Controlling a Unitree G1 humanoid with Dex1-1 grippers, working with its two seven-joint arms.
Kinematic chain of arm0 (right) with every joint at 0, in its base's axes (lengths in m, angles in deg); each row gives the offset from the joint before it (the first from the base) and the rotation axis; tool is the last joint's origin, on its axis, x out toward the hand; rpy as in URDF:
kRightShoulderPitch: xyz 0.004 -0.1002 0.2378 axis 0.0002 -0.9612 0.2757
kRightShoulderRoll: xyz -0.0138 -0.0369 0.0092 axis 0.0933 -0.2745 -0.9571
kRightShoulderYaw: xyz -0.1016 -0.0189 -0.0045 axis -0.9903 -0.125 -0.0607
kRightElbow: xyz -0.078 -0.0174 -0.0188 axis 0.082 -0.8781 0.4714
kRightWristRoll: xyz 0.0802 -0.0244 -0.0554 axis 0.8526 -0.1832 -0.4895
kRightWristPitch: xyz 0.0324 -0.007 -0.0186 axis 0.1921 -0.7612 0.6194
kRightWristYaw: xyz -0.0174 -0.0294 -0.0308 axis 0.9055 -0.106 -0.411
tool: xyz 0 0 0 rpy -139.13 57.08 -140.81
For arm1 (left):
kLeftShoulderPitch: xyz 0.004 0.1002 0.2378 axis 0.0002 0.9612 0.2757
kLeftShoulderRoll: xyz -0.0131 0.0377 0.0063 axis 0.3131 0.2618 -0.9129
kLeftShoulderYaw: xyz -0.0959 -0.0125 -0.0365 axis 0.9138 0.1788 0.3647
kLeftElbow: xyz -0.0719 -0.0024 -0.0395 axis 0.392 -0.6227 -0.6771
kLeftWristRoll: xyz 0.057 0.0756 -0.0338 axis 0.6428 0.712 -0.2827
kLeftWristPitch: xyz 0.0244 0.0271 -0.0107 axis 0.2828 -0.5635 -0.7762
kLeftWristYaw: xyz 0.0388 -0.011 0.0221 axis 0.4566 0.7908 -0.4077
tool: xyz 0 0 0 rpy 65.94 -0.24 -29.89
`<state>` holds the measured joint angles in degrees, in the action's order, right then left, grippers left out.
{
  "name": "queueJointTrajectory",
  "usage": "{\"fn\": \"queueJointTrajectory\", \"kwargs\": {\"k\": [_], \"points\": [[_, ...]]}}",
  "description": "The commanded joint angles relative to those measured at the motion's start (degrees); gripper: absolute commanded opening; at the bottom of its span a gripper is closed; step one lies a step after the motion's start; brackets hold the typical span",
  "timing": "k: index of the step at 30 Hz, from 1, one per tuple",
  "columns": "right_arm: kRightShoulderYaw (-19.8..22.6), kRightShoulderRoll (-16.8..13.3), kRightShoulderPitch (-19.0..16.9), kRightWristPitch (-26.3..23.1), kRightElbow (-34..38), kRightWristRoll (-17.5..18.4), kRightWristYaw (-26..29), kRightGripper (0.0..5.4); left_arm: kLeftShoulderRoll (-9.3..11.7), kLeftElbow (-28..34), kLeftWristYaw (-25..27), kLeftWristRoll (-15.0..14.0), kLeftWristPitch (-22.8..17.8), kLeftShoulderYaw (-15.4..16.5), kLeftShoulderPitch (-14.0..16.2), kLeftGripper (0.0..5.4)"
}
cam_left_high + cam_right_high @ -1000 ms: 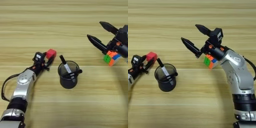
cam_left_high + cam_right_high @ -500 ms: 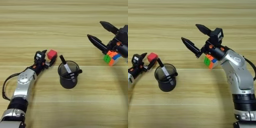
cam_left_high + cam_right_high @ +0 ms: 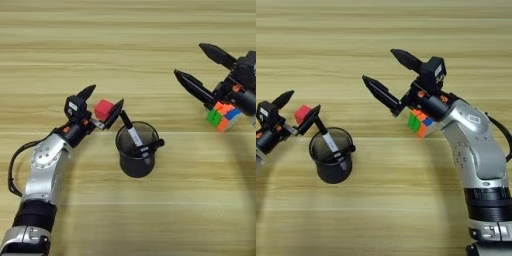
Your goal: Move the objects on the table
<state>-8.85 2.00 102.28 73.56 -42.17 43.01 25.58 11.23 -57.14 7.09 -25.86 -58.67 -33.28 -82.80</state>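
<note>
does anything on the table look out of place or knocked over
Nothing stands out. The mesh cup stands upright with pens leaning inside. The red cube sits between the open fingers of the left gripper. The puzzle cube lies under the open right gripper.

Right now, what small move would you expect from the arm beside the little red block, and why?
Probably opening a little wider: the left gripper has its open black fingers either side of the small plain red cube, just beside the black mesh pen cup. The right gripper hangs open above the table.
</note>
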Motion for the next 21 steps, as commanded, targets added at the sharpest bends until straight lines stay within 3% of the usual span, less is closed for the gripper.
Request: {"fn": "queueJointTrajectory", "kwargs": {"k": [1, 6, 10, 17, 21], "points": [[-0.3, -0.5, 0.6, 0.6, -0.3, -0.8, 0.5, 5.4, -0.1, 2.8, 1.8, -3.5, -2.2, 0.8, 0.9, 5.37], [-0.6, -0.5, 0.5, 0.9, -0.3, -1.1, 0.6, 5.4, -0.8, 8.4, 5.2, -13.1, -8.7, 3.1, 1.9, 5.37], [-0.8, -0.4, 0.4, 1.1, -0.3, -1.5, 0.7, 5.4, -1.4, 12.1, 6.2, -18.4, -13.0, 4.6, 2.6, 5.37], [-1.0, -0.5, 0.3, 1.3, -0.3, -1.7, 0.8, 5.4, -1.6, 16.2, 9.2, -20.1, -15.5, 3.3, 5.1, 5.37], [-1.2, -0.7, 0.2, 1.5, -0.3, -1.7, 1.2, 5.4, -0.5, 16.6, 12.9, -18.2, -15.5, 1.0, 6.8, 5.37]]}}
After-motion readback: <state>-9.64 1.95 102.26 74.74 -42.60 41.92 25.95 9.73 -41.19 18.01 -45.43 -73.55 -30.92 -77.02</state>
